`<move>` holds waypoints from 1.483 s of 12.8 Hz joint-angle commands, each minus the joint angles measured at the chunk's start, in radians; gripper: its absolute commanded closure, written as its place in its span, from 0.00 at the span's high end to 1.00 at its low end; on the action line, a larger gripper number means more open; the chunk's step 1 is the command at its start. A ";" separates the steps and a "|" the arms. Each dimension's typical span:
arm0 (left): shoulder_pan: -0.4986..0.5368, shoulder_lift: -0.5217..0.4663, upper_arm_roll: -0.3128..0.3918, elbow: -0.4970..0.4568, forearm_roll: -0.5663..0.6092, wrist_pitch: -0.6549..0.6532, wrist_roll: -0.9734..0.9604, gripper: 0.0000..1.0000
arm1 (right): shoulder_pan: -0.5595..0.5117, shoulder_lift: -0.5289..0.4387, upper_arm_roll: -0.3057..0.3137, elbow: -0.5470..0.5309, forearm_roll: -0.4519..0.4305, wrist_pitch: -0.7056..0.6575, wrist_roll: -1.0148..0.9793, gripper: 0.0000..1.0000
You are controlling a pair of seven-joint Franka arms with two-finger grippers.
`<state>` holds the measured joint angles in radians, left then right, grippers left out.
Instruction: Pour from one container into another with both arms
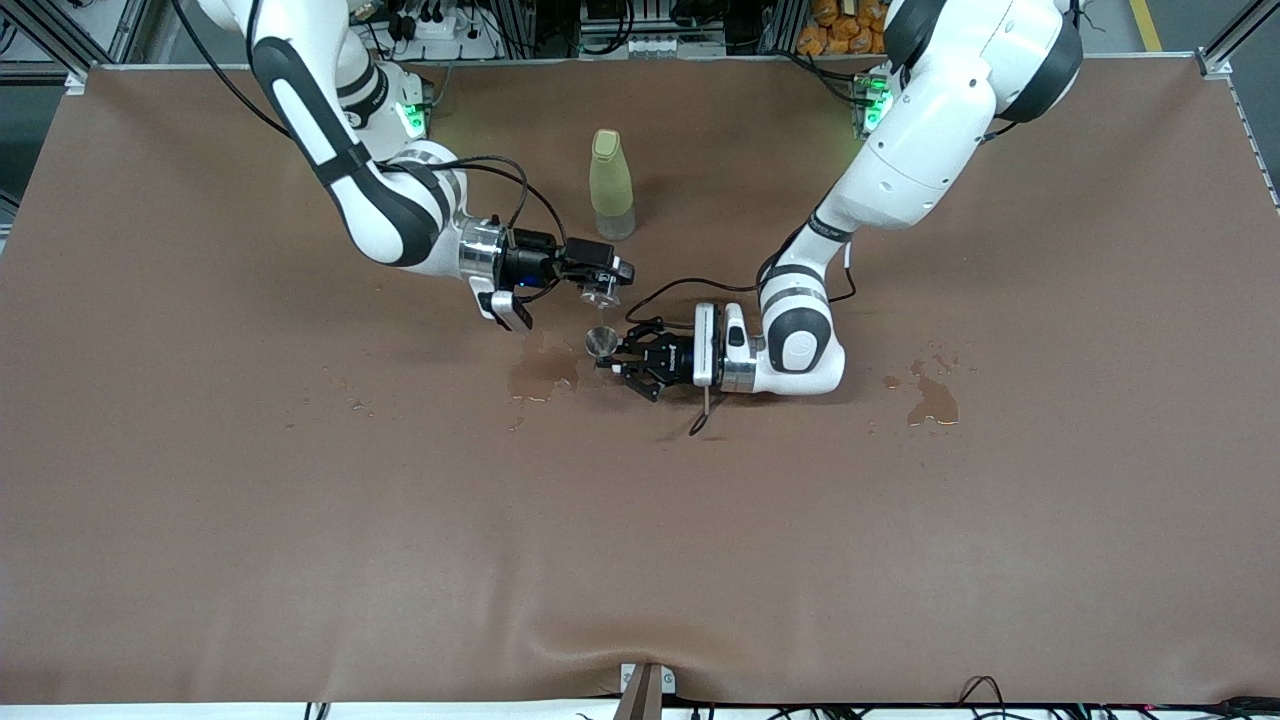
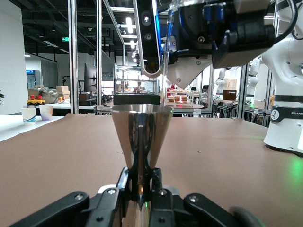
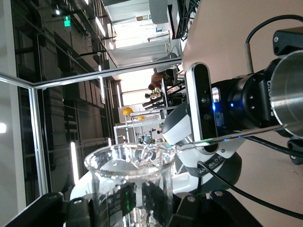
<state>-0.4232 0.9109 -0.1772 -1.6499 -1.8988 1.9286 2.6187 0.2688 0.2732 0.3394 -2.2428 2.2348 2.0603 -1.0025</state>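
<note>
The left gripper [image 1: 618, 362], low over the middle of the table [image 1: 300, 520], is closed on a shiny metal cup [image 1: 601, 342] shaped like a cone, held upright. The right arm reaches in level; the right gripper [image 1: 604, 283] grips a clear glass beaker [image 1: 601, 293], tipped on its side just above the cup. A pale green bottle [image 1: 611, 184] stands near the bases. Wet stains [image 1: 541, 374] darken the table beside the cup.

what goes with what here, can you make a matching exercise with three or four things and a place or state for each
Things:
1. glass beaker
2. metal cup
3. green bottle
4. wet patch

States:
a. lying on the brown table
b. standing upright, untouched
c. tilted in the right claw
d. upright in the left claw

Pairs: 1-c, 2-d, 3-b, 4-a
</note>
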 commanded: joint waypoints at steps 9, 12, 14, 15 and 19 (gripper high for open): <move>0.004 -0.035 -0.001 -0.038 -0.019 -0.007 0.026 0.00 | 0.001 -0.023 -0.003 0.005 0.071 0.011 0.092 0.00; 0.006 -0.058 0.004 -0.039 -0.017 -0.005 -0.011 0.00 | -0.017 -0.055 -0.013 0.015 -0.033 0.018 -0.225 0.00; 0.027 -0.075 0.008 -0.036 0.012 -0.005 -0.070 0.00 | -0.043 -0.087 -0.020 0.014 -0.102 0.023 -0.382 0.00; 0.044 -0.076 0.008 -0.031 0.035 -0.003 -0.092 0.00 | -0.054 -0.100 -0.037 0.014 -0.145 0.023 -0.443 0.00; 0.159 -0.072 0.009 -0.028 0.179 -0.005 -0.112 0.00 | -0.077 -0.126 -0.175 0.003 -0.383 -0.067 -0.707 0.00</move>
<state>-0.3206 0.8624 -0.1616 -1.6528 -1.7884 1.9301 2.5217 0.2155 0.1800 0.2071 -2.2158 1.9275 2.0527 -1.6073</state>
